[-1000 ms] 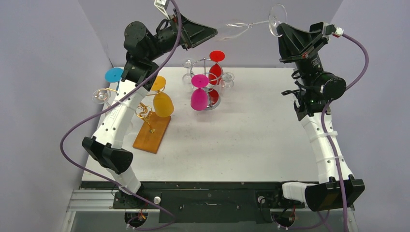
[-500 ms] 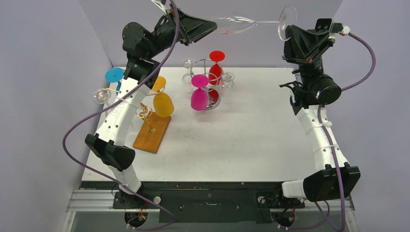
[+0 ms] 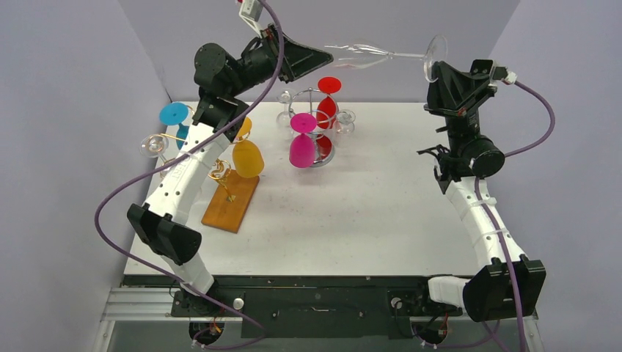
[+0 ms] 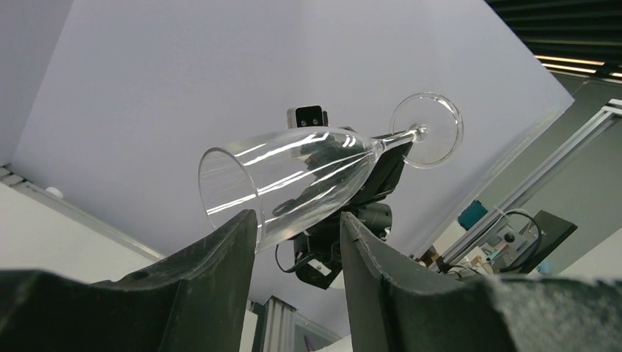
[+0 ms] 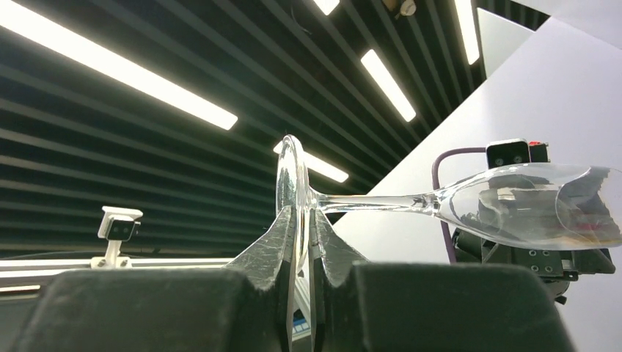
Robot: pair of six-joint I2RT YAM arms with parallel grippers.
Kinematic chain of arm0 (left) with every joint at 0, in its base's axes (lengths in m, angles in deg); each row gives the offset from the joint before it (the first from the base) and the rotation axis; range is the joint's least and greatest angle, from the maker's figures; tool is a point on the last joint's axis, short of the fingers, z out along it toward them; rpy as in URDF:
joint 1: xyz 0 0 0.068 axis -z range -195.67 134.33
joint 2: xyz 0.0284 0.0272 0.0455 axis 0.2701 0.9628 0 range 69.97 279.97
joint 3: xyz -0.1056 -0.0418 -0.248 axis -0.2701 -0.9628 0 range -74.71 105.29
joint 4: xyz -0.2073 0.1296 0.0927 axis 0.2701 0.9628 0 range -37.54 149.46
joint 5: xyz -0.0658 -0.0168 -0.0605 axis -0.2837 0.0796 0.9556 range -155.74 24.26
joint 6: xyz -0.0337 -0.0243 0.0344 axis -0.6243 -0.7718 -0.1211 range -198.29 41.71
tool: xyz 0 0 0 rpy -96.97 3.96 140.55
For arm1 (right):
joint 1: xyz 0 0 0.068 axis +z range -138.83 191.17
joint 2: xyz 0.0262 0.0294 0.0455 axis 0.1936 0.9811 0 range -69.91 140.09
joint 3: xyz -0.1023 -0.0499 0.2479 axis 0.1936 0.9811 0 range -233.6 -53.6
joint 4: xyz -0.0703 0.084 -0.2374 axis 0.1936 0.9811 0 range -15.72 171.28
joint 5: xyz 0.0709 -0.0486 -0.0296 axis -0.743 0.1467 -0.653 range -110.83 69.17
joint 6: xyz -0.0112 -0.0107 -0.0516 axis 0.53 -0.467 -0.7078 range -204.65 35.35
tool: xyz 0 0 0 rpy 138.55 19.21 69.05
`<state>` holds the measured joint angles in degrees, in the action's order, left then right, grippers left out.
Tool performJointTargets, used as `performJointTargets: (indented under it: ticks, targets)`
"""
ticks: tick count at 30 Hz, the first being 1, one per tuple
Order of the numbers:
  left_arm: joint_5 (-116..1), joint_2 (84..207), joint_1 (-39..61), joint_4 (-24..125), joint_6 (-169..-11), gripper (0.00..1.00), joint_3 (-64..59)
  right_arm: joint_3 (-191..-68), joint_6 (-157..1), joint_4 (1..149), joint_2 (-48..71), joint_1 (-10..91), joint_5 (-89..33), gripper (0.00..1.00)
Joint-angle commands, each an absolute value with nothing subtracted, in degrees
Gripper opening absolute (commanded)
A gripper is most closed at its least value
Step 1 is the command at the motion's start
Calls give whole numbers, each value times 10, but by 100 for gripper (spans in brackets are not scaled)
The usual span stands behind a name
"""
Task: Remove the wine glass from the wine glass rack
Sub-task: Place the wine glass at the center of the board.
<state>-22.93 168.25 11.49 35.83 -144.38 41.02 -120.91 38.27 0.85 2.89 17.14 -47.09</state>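
Wine glass [image 3: 367, 53]: clear, lying level in the air, high above the tabletop [image 3: 367, 213], off both racks.
Glass ends: foot toward the right arm, open mouth toward the left arm.
Right end effector [image 3: 434, 64]: fingers pressed together on the rim of the foot, which shows edge-on in the right wrist view [image 5: 297, 216].
Left end effector [image 3: 323, 54]: fingers apart, with the bowl [image 4: 293, 176] lying over the gap between them [image 4: 298, 216]; contact cannot be told.
Round wire rack [image 3: 328, 152]: at the far middle of the tabletop, below the held glass, with a red glass [image 3: 327, 110] and a magenta glass [image 3: 301, 147] hanging bowl-down.
Gold rack [image 3: 231, 202]: on a wooden base near the left edge, under the left arm, carrying a yellow glass [image 3: 247, 158] and a blue glass [image 3: 174, 114].
Open room: the middle and right of the tabletop show bare white surface up to the near and right edges; the held glass hangs well clear of the back wall.
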Motion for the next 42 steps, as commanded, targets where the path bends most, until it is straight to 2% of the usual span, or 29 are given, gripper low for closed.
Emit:
performJointTargets:
  ticks: [1, 11, 22, 27, 29, 33, 38, 42]
  targets:
    - [-118, 1614, 155, 245, -1430, 41, 374, -1145, 606, 75, 23, 188, -518, 0]
    - [-92, 1564, 151, 92, -1490, 36, 275, -1059, 613, 75, -1, 216, -501, 0]
    - [-70, 1544, 162, 96, -1487, 31, 264, -1042, 603, 107, -2, 241, -497, 0]
    - [-74, 1536, 162, 125, -1468, 22, 256, -1035, 591, 116, -12, 228, -498, 0]
    - [-82, 1533, 162, 175, -1439, 15, 262, -1036, 564, 148, -27, 217, -505, 0]
    - [-134, 1516, 162, 368, -1320, 0, 284, -1043, 461, 271, -75, 185, -525, 0]
    - [-234, 1508, 165, 577, -1206, 0, 311, -1064, 340, 431, -116, 157, -532, 0]
    - [-294, 1510, 175, 670, -1160, 0, 333, -1079, 266, 514, -138, 150, -526, 0]
